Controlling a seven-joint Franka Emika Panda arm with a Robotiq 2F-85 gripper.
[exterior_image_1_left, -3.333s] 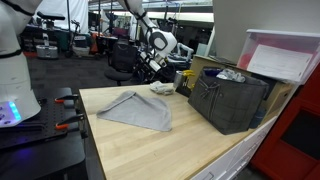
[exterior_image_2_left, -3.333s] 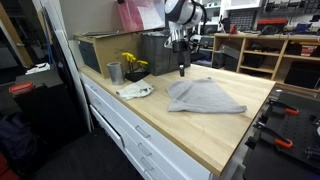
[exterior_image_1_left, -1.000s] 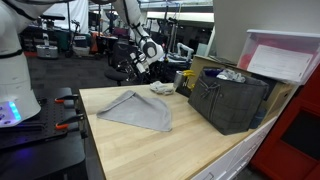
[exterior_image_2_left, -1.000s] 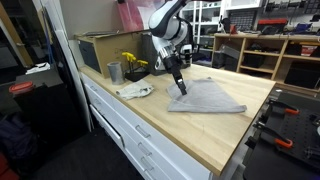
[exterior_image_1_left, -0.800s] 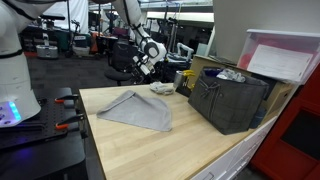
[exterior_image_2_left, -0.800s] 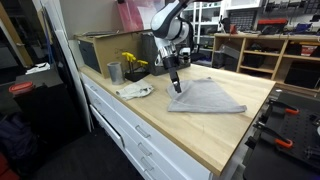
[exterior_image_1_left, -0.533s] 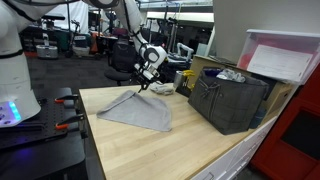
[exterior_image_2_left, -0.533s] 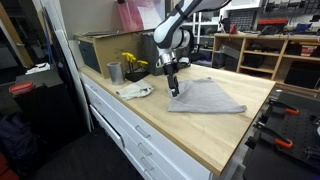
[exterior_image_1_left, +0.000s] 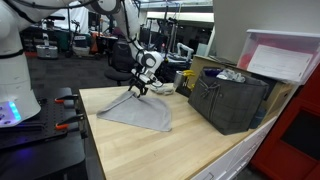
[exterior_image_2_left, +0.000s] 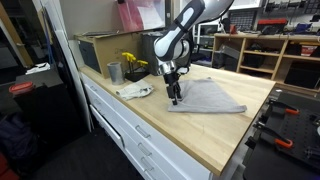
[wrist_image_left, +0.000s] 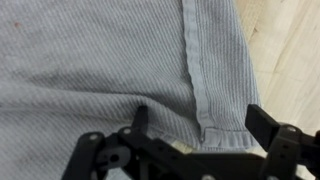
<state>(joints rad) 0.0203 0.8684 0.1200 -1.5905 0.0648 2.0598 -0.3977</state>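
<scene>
Nearby — beside the grey cloth (exterior_image_2_left: 208, 97) — lie rag (exterior_image_2_left: 135, 91) and cup (exterior_image_2_left: 114, 72).

A crumpled white rag (exterior_image_2_left: 135, 91) lies on the wooden tabletop (exterior_image_2_left: 205, 135) near its front edge. Just behind it stands a metal cup (exterior_image_2_left: 114, 72), with something yellow (exterior_image_2_left: 133, 63) beside that. A dark crate (exterior_image_1_left: 228, 100) stands on the tabletop, and a clear pink-lidded box (exterior_image_1_left: 280, 58) sits behind it.

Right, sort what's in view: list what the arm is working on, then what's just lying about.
In hand: the open gripper; the grey cloth right beneath it.
Lying about: white rag; metal cup; dark crate.
</scene>
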